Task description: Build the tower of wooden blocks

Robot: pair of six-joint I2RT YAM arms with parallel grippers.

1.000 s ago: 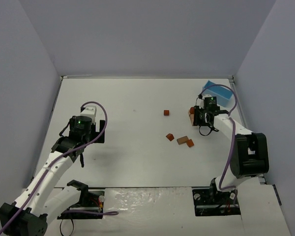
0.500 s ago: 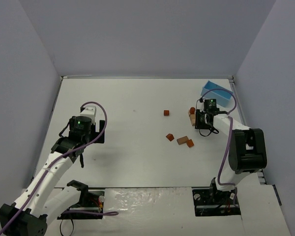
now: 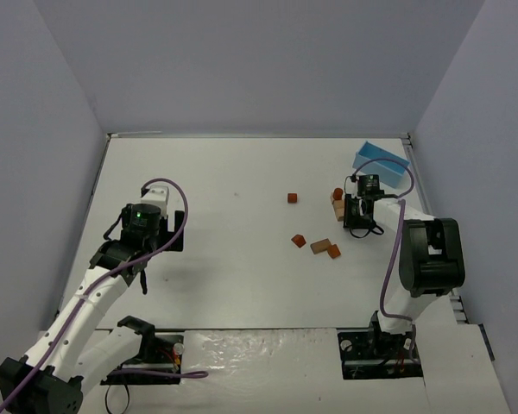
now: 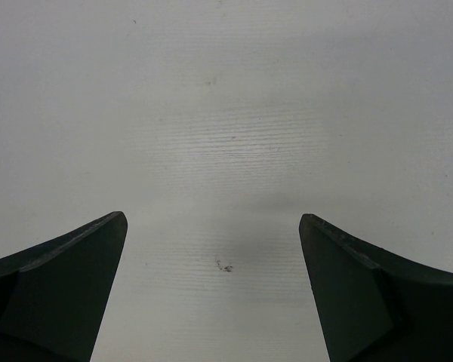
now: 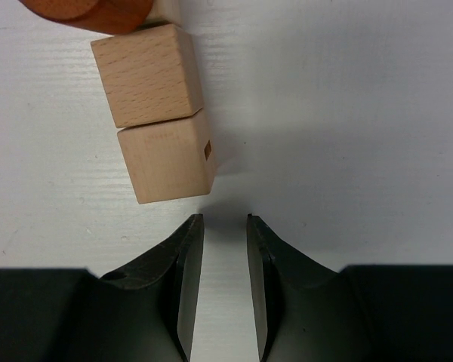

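Note:
The wood block tower (image 3: 337, 203) stands at the right of the table: tan cubes with a reddish round-topped piece (image 3: 337, 192) at its far end. In the right wrist view two tan cubes (image 5: 166, 158) (image 5: 145, 74) sit in line, with the reddish piece (image 5: 87, 11) beyond them. My right gripper (image 3: 356, 212) (image 5: 225, 220) is just right of the tower, its jaws a narrow gap apart with nothing between them. My left gripper (image 3: 131, 263) (image 4: 213, 222) is wide open and empty over bare table at the left.
Loose orange-brown blocks lie mid-table: a small cube (image 3: 292, 197), a wedge (image 3: 299, 240), a flat piece (image 3: 320, 246) and another cube (image 3: 333, 251). A light blue box (image 3: 382, 164) sits at the far right corner. Grey walls enclose the table.
My right gripper has drawn back slightly from the tower, so the reddish piece and tan cubes now show to its left. The left arm has not moved.

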